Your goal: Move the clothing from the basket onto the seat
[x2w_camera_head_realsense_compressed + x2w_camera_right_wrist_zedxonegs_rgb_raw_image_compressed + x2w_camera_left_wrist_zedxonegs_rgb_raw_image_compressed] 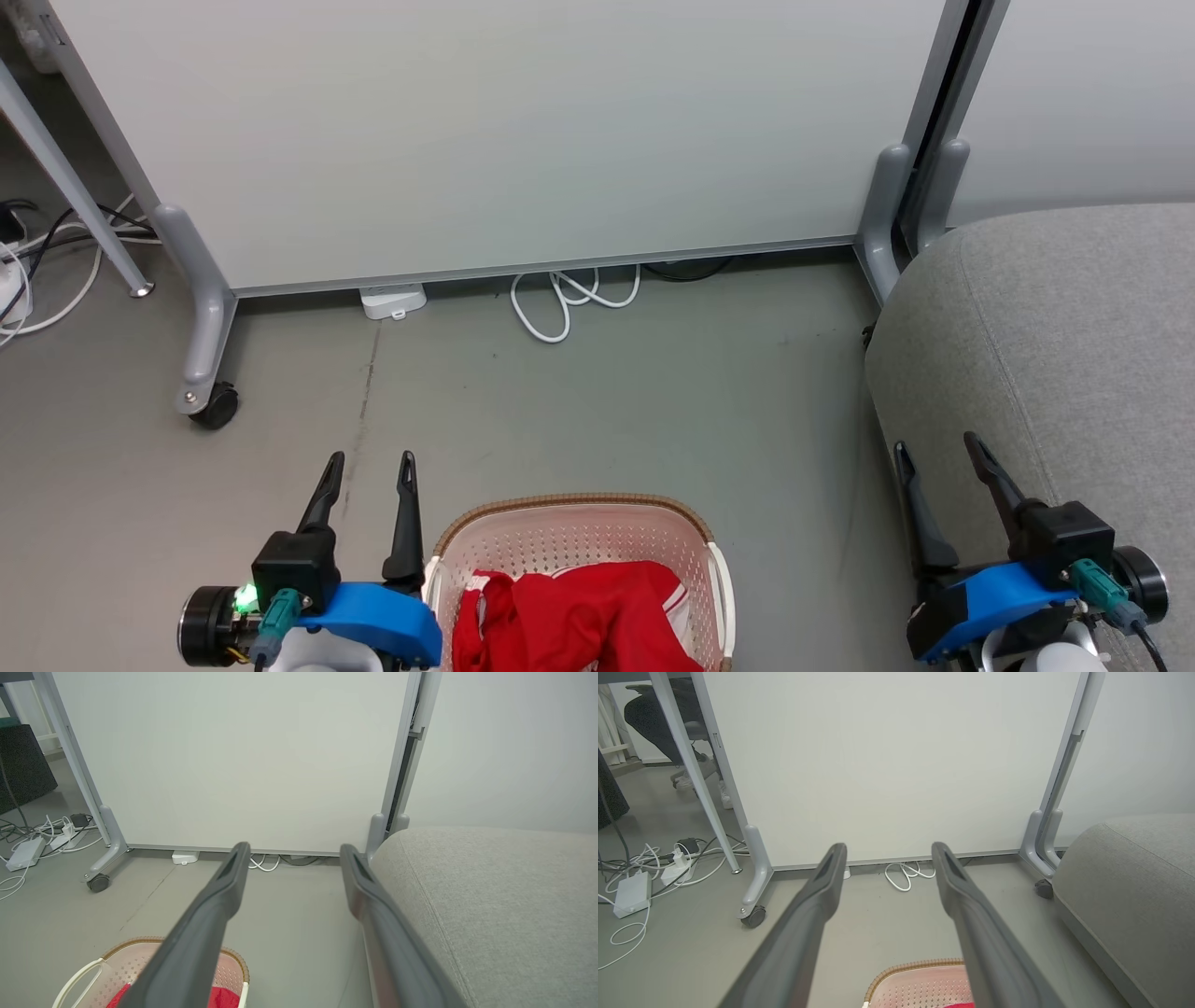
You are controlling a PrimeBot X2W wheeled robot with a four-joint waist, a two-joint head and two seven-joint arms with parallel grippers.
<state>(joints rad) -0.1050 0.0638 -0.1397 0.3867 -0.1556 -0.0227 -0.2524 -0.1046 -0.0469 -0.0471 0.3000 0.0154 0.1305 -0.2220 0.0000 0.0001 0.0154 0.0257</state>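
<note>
The red clothing (579, 616) with white trim lies crumpled inside the cream perforated basket (569, 527), which stands on the floor at the bottom middle of the head view. Just left of the basket, my left gripper (369, 459) is open and holds nothing. The light-grey seat (1055, 345) fills the right side. My right gripper (936, 446) is open and empty at the seat's near left edge. In the left wrist view the basket's rim (915, 967) shows between the fingers (817, 896). In the right wrist view the basket (121, 963) with the clothing (224, 998) lies lower left and the seat (490, 896) to the right.
Pale grey partition panels (504, 131) on wheeled legs (210, 401) stand behind the basket. A white cable loop (569, 299) and a white adapter (392, 301) lie at the panel's foot. More cables and a power strip (630, 891) lie at far left. Grey floor (653, 411) stretches between basket and panels.
</note>
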